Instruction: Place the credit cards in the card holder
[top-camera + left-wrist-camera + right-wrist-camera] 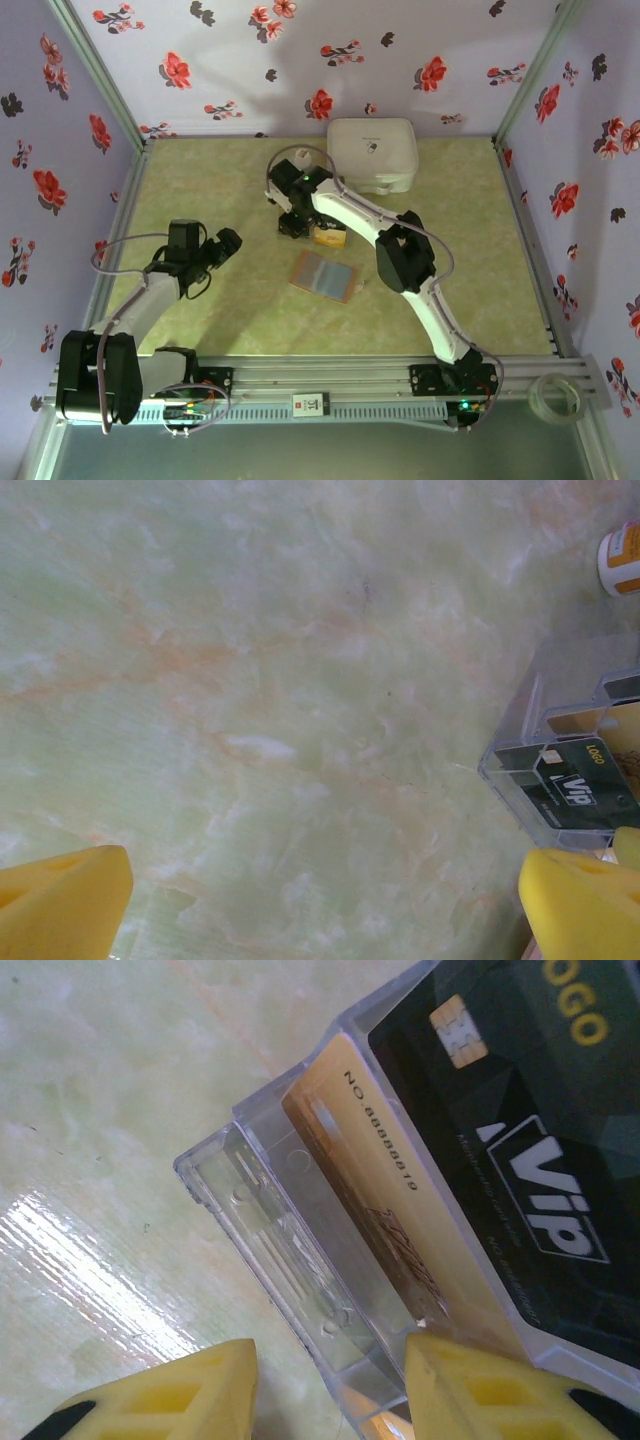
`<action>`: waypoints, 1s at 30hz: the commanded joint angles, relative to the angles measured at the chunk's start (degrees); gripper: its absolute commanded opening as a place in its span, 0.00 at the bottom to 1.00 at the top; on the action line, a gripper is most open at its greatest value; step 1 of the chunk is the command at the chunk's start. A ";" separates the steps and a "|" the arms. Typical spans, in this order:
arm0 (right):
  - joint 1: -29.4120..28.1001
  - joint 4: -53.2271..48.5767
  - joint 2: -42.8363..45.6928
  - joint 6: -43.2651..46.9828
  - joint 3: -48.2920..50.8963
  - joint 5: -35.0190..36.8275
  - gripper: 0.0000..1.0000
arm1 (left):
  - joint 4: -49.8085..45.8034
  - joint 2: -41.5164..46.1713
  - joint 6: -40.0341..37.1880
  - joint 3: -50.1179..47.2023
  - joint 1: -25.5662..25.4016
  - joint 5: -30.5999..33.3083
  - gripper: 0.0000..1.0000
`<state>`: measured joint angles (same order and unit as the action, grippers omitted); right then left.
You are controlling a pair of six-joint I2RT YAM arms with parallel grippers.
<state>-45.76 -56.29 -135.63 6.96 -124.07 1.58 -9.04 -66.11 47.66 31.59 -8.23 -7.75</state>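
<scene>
My left gripper (320,905) hangs wide open over bare table (250,680). It sits left of centre in the top view, and its yellow fingertips (65,900) fill the bottom corners of the wrist view. My right gripper (330,1385) is near the centre of the top view, jaws partly apart, straddling the end of a clear box (265,1225). There is a gap at the left finger, so I see no grip. The cards (328,237) lie in that box, a gold card (400,1220) beside a black card (530,1150). The holder (324,276) lies open on the table just below the box. A white case (372,152) sits at upper middle.
</scene>
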 commanded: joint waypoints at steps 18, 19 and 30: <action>-0.45 1.66 -2.13 5.05 -1.14 -2.08 0.28 | 1.99 0.43 1.58 -2.06 0.52 -1.11 1.00; -0.45 1.76 -2.17 5.37 -1.10 -2.02 0.27 | 2.03 0.37 1.64 -2.15 0.54 -1.18 1.00; -0.29 4.02 -2.22 11.05 -1.00 -1.96 0.15 | 2.86 0.12 2.30 -2.19 0.54 -1.59 1.00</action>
<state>-45.80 -53.28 -136.64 14.68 -124.36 0.01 -7.22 -66.02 49.19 29.93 -8.23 -8.60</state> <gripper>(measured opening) 0.161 0.997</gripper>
